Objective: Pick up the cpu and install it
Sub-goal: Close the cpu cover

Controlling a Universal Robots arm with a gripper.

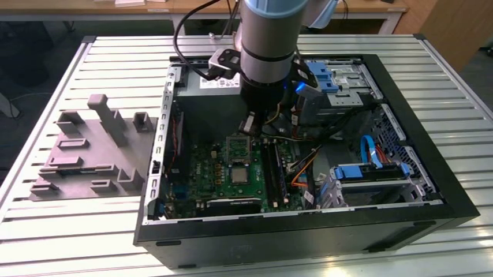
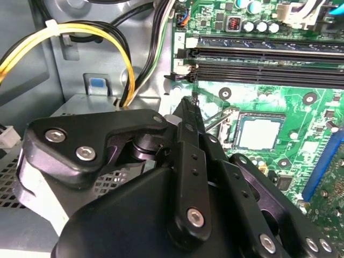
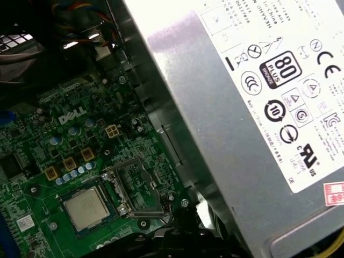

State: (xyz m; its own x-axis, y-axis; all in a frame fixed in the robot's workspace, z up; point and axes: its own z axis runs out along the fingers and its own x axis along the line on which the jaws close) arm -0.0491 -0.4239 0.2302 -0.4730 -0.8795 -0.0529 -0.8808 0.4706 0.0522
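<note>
- Sitting flat in its metal-framed socket on the green motherboard is the cpu, a small square chip with a pale silvery-beige top; both wrist views show it there.
- Placement therefore looks done. The socket's hinged metal frame lies swung open beside the chip, so I judge the locking is left.
- Hovering inside the open black computer case, beside the grey metal power supply box, the black tool carries nothing; its fingers look closed together.
- Counted: one cpu, one socket, one power supply, one grey moulded fixture tray on the slatted bench.
</note>
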